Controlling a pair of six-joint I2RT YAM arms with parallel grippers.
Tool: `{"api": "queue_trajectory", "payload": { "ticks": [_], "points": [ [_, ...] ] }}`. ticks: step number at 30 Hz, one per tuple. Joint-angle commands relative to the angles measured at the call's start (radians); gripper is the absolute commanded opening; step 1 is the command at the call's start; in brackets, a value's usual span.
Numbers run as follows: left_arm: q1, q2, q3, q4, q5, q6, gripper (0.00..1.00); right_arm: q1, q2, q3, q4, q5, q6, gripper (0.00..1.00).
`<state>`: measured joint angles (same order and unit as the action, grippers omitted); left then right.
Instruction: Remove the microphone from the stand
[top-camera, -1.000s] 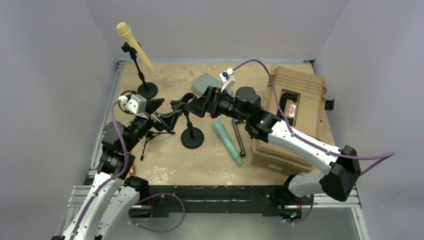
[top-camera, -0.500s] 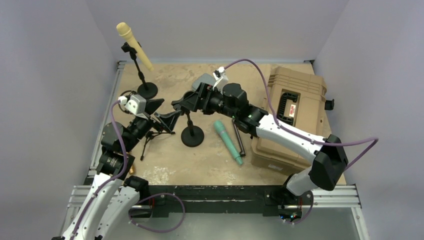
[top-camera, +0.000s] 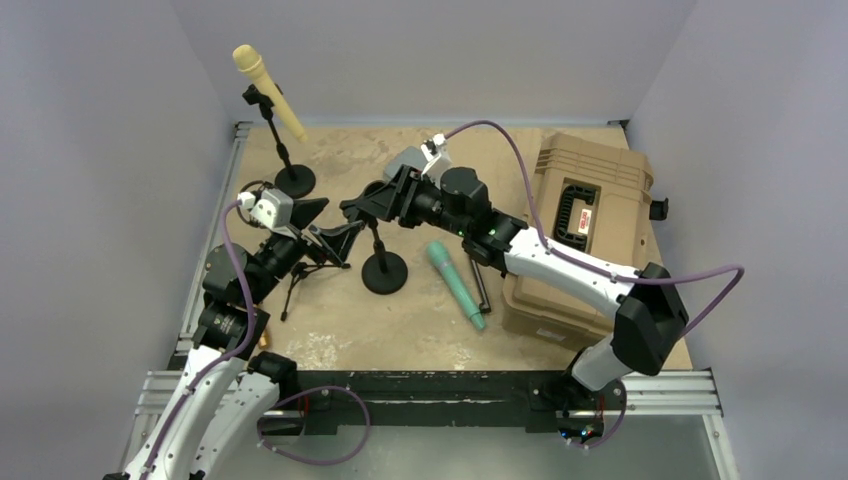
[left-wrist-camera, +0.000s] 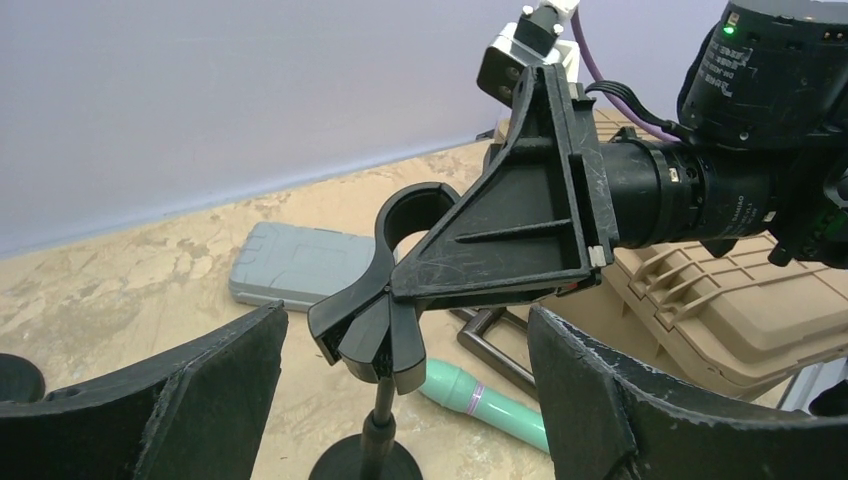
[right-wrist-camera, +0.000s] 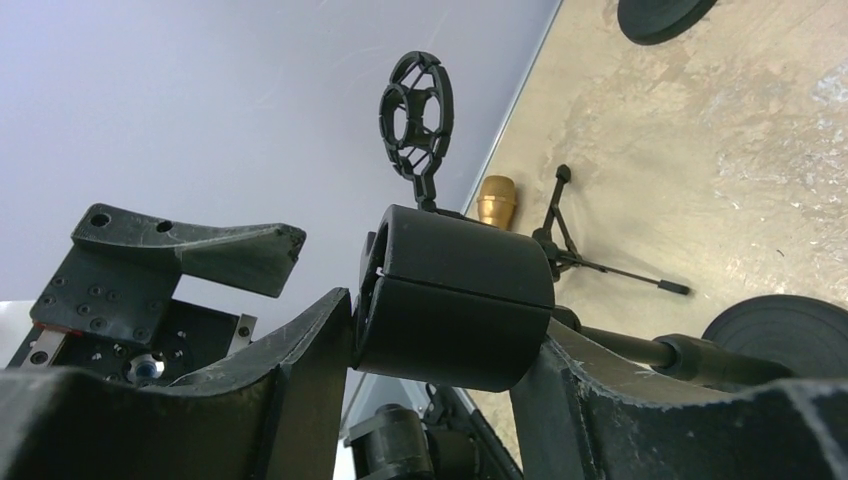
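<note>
A green microphone (top-camera: 456, 284) lies flat on the table, right of a black stand (top-camera: 385, 272) whose clip (top-camera: 365, 205) holds nothing. My right gripper (top-camera: 362, 207) reaches in from the right and is shut on that clip (right-wrist-camera: 455, 295), with a finger pressed against each side. My left gripper (top-camera: 338, 238) hangs open just left of the stand's post; the clip (left-wrist-camera: 385, 330) shows between its wide-apart fingers without touching them. A yellow microphone (top-camera: 268, 92) sits tilted in a second stand (top-camera: 293, 180) at the back left.
A tan hard case (top-camera: 580, 230) fills the right side, with a dark metal handle (top-camera: 478, 272) lying beside it. A grey box (top-camera: 405, 165) lies behind the right wrist. A small tripod (top-camera: 305, 272) with a ring mount (right-wrist-camera: 415, 110) stands under the left arm.
My right arm has swung left and back, and its jaws have narrowed from wide open onto the stand's clip. The left arm and the green microphone have not moved.
</note>
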<state>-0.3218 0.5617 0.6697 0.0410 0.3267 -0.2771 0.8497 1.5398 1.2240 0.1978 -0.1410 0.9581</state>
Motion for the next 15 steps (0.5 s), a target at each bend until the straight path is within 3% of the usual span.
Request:
{"api": "queue_trajectory", "payload": {
  "ticks": [1, 7, 15],
  "points": [
    [0.001, 0.003, 0.036, 0.019, -0.005, 0.004, 0.87, -0.012, -0.024, -0.088, -0.014, 0.049, 0.002, 0.41],
    [0.002, 0.013, 0.037, 0.017, -0.008, -0.001, 0.87, -0.045, 0.038, -0.163, 0.046, -0.058, 0.018, 0.34],
    [0.002, 0.012, 0.039, 0.014, -0.011, 0.002, 0.87, -0.055, 0.092, -0.251, 0.105, -0.08, 0.019, 0.32]
  ]
}}
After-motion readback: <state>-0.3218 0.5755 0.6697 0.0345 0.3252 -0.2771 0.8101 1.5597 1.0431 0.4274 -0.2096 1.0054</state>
